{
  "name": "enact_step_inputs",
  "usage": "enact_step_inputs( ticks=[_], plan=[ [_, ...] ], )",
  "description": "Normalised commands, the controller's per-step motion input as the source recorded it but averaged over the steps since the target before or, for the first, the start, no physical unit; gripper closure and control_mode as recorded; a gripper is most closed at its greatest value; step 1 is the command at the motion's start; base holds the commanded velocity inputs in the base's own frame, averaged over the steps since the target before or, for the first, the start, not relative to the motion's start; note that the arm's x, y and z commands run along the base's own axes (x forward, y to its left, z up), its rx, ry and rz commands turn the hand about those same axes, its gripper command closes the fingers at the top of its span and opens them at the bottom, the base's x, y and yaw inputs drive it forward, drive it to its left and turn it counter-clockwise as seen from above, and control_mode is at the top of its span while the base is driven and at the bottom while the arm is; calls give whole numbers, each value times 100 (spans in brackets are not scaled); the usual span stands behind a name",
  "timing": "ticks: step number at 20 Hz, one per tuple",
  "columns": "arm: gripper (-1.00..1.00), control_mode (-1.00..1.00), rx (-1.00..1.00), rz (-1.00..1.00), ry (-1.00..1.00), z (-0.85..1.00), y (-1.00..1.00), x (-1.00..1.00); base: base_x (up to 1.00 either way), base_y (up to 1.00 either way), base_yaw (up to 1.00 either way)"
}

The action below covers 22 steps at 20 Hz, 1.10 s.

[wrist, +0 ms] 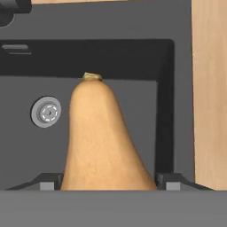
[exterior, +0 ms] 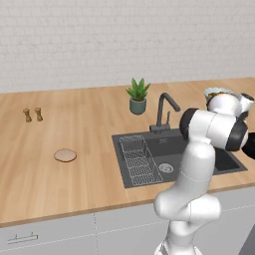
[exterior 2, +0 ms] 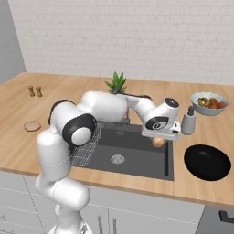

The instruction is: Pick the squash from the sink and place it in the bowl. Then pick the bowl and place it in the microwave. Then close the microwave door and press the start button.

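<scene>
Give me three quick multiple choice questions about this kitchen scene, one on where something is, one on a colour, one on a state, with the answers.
1. Where does the bowl sit?
A. on the counter right of the sink
B. inside the sink
C. beside the shakers

2. What colour is the faucet?
A. white
B. black
C. brass

3. What is the squash doing?
A. resting in the bowl
B. lying on the wire rack
C. standing between the tool's fingers, over the sink

Answers:
1 A, the right base view shows the black bowl on the wood just past the basin's right edge.
2 B, it is dark in the left base view.
3 C, the hand view shows its wide end between the fingers, stem pointing away.
</scene>
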Motion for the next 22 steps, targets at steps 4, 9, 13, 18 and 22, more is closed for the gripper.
enact_step_inputs(
  ticks=[4, 9, 13, 18, 22],
  plan=[
    [100, -100, 0, -3, 0, 100, -75, 0, 0, 0, 0],
    [100, -100, 1, -7, 0, 29, -88, -1, 0, 0, 0],
    [100, -100, 0, -12, 0, -8, -71, -12, 0, 0, 0],
    [100, -100, 0, -9, 0, -25, -64, -4, 0, 0, 0],
    [100, -100, -5, -2, 0, -61, -48, -9, 0, 0, 0]
  ],
)
